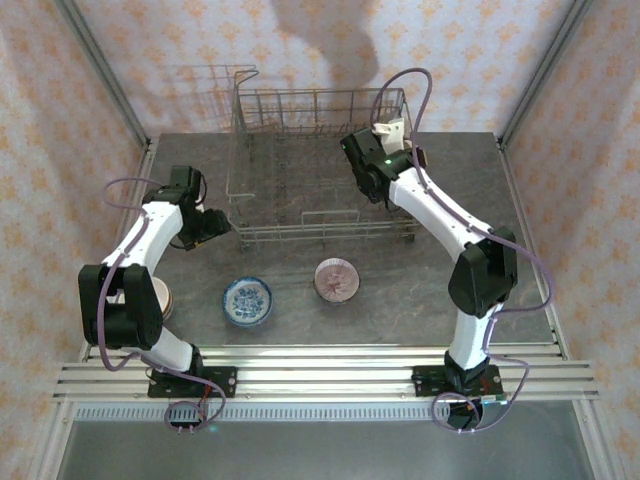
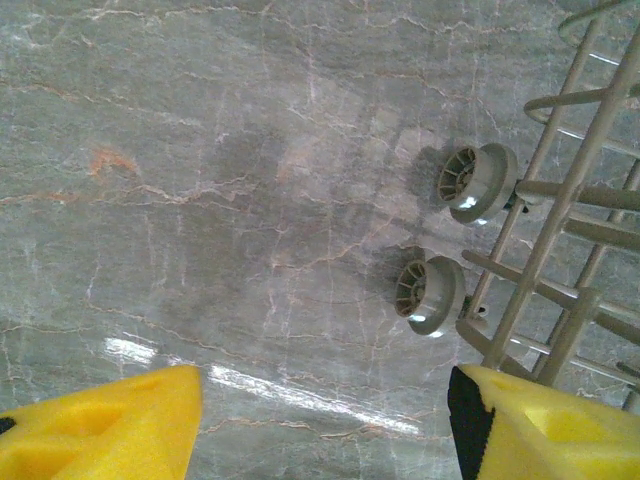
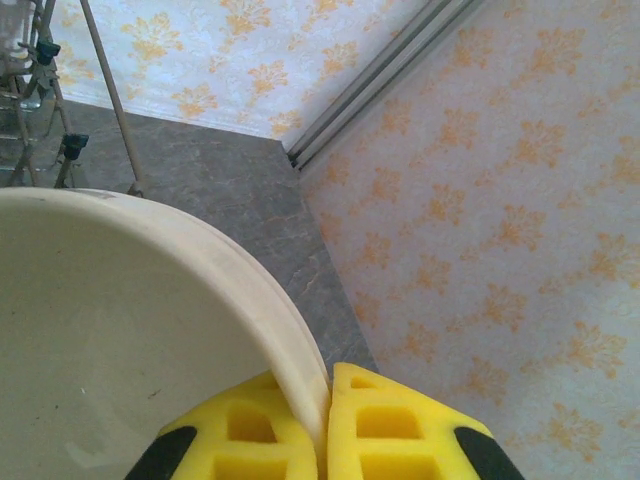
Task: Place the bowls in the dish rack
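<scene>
Hanging over the counter [image 2: 250, 200] beside the dish rack [image 1: 330, 232], the left jaws stand released and empty. A blue-and-white bowl [image 1: 247, 300] and a pinkish bowl [image 1: 336, 280] lie before the rack. The right jaws are clenched on the rim of a cream bowl [image 3: 120, 340] above the rack's right end.

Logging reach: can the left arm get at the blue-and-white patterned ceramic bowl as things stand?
Probably yes: the open left claw hangs near the blue-and-white patterned ceramic bowl, with only bare grey table between.
</scene>
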Robot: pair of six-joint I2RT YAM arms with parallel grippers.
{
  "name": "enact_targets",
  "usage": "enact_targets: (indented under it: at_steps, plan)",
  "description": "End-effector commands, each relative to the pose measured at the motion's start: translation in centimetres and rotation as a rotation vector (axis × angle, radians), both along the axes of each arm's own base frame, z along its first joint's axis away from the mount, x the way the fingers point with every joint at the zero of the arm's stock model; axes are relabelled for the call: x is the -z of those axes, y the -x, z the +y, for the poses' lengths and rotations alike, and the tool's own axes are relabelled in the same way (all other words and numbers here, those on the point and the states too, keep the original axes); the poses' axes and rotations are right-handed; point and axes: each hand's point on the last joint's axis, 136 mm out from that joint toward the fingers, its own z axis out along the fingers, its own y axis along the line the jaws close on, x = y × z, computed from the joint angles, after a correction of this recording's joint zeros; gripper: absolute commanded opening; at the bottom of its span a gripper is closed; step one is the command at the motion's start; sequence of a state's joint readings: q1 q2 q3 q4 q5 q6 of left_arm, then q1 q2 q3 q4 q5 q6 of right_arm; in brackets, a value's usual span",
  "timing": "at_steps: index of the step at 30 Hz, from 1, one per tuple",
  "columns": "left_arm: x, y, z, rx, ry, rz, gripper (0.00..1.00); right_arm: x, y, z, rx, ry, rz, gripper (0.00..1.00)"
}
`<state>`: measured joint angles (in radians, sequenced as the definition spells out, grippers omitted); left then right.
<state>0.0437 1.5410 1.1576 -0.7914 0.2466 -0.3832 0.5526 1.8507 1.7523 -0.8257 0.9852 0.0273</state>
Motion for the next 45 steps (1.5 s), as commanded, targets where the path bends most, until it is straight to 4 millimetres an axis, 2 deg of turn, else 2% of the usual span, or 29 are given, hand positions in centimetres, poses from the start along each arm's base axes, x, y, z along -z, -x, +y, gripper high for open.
enact_targets:
  at_steps: [1, 8, 12, 17, 23, 26, 28, 30, 34, 38, 45]
  plan:
    - [-0.9, -1.6, -3.2, 0.086, 0.056, -0.081, 0.69, -3.1, -0.4, -1.2, 0.068, 0.07, -0.094, 0.0]
    - [-1.1, -1.0, -6.4, 0.16, 0.09, -0.096, 0.7, -1.9, -1.7, -2.5, 0.066, 0.122, -0.005, 0.0]
    - [-1.3, -0.8, -7.8, 0.18, 0.097, -0.109, 0.7, -2.0, -1.9, -4.0, 0.111, 0.178, 0.019, 0.0]
    - [-1.3, -0.5, -9.2, 0.204, 0.107, -0.12, 0.7, -1.6, -1.8, -5.7, 0.147, 0.231, 0.069, 0.0]
    - [-0.9, -0.5, -10.2, 0.219, 0.122, -0.119, 0.7, -1.1, -2.1, -6.3, 0.164, 0.316, 0.133, 0.0]
    - [-1.3, -0.4, -10.2, 0.217, 0.125, -0.137, 0.7, -1.3, -1.7, -6.7, 0.202, 0.365, 0.151, 0.0]
    - [-1.6, -0.1, -9.6, 0.223, 0.086, -0.132, 0.71, -1.1, -1.6, -6.8, 0.209, 0.372, 0.155, 0.0]
    - [-1.9, 0.2, -8.6, 0.224, 0.037, -0.13, 0.71, -0.6, -1.8, -6.7, 0.211, 0.387, 0.166, 0.0]
    - [-2.9, 0.6, -8.0, 0.238, 0.009, -0.141, 0.72, 0.6, -2.1, -7.1, 0.234, 0.422, 0.188, 0.0]
    - [-4.3, 0.6, -6.6, 0.233, -0.053, -0.152, 0.73, 0.8, -2.4, -7.1, 0.251, 0.456, 0.199, 0.0]
    - [-5.3, 1.0, -6.0, 0.224, -0.046, -0.182, 0.73, 2.7, -3.3, -6.7, 0.253, 0.49, 0.226, 0.0]
